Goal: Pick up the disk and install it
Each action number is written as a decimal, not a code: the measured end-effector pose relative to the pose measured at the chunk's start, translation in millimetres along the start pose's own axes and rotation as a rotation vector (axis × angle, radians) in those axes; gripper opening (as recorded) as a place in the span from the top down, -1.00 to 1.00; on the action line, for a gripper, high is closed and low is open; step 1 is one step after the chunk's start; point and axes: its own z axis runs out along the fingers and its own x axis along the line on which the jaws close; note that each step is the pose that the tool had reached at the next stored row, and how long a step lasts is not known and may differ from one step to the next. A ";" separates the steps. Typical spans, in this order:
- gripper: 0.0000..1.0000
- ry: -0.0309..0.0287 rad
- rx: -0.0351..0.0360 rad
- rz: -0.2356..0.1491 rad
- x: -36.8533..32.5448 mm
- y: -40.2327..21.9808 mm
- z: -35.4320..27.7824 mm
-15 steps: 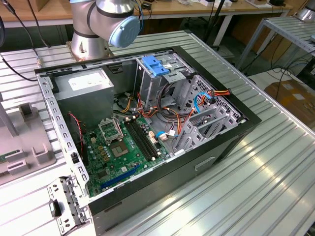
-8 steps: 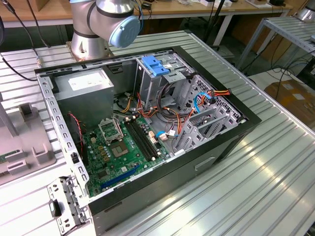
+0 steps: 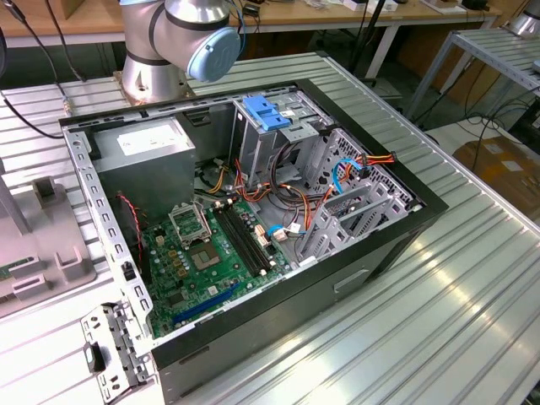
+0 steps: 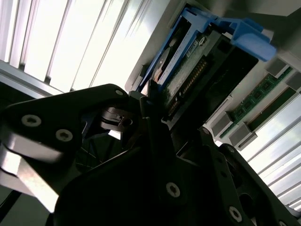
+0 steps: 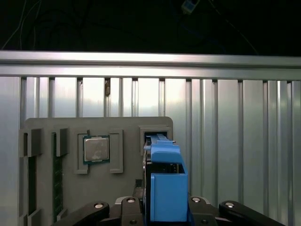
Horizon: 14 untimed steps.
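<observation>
The disk (image 5: 167,186) stands on edge in a slot of a grey holder plate (image 5: 94,188), its blue plastic rail facing the first wrist view. My gripper (image 5: 165,207) sits over it, black fingers (image 5: 129,207) pressed against both sides, shut on it. In the second wrist view the disk (image 4: 188,66) shows its metal body, circuit edge and blue rail with a blue tab (image 4: 249,35), and the gripper (image 4: 162,106) clasps its near end. The disk still sits in the slot.
The holder plate also carries a processor chip (image 5: 96,149) and memory sticks (image 5: 56,179). In the exterior view an open computer case (image 3: 396,236) lies on the ribbed aluminium table (image 3: 472,321), with an upright drive cage with a blue latch (image 3: 266,114), a motherboard (image 3: 202,261) and loose cables (image 3: 337,177).
</observation>
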 end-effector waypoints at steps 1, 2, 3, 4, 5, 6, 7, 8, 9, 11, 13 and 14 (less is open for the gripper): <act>0.28 0.0000 0.0001 0.000 0.0 0.0 -0.1; 0.28 -0.0001 0.0001 0.000 0.0 0.0 -0.1; 0.28 -0.0001 0.0001 0.000 0.0 0.0 -0.2; 0.28 0.0000 0.0000 0.000 0.0 0.0 -0.3; 0.28 0.0000 0.0000 0.000 0.0 0.0 -0.4; 0.28 -0.0001 0.0001 0.000 0.0 0.0 -0.5; 0.28 0.0000 0.0000 0.000 0.0 0.0 -0.8; 0.28 0.0000 -0.0001 0.000 -0.1 0.1 -1.0; 0.28 0.0000 -0.0001 0.000 -0.1 0.1 -1.2; 0.28 0.0000 0.0000 0.000 -0.1 0.1 -1.7; 0.28 -0.0001 0.0001 0.000 -0.1 0.1 -2.1; 0.28 0.0000 0.0000 0.000 -0.1 0.1 -2.5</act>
